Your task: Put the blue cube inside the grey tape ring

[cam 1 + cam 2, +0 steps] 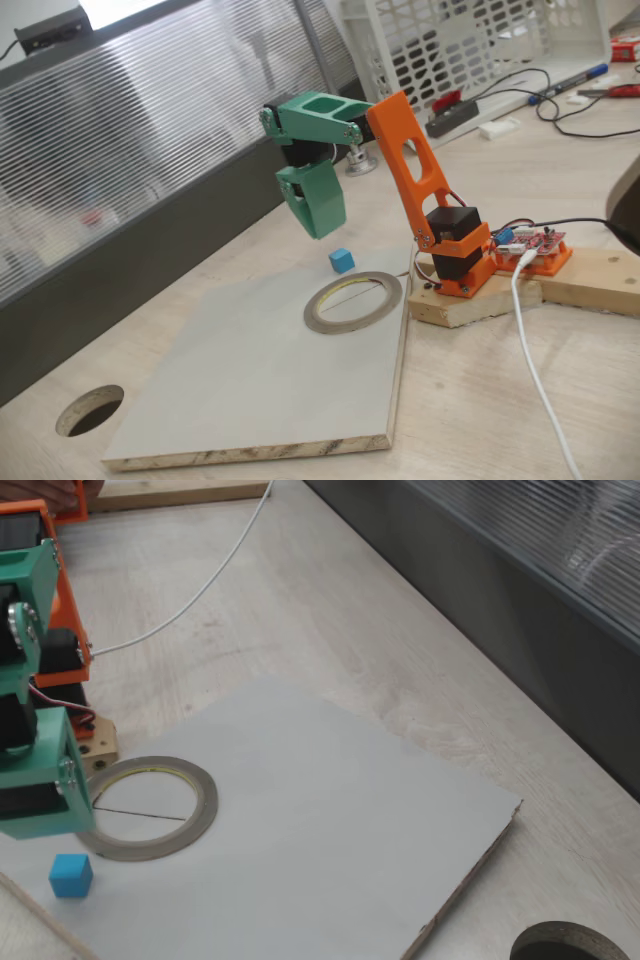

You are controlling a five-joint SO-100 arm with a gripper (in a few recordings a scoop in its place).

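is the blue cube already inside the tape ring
No, the cube sits on the grey board just outside the ring, whose hole shows only bare board.

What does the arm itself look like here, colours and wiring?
Orange lower link with slotted cutouts on an orange base; green upper link and green gripper with a broad flat finger. Black servos at the joints. Thin red and white wires run by a servo.

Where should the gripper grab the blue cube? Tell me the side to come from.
Judging by its pose, take the blue cube across two opposite side faces, coming straight down. It sits flat and alone beside the grey tape ring, with the gripper above it.
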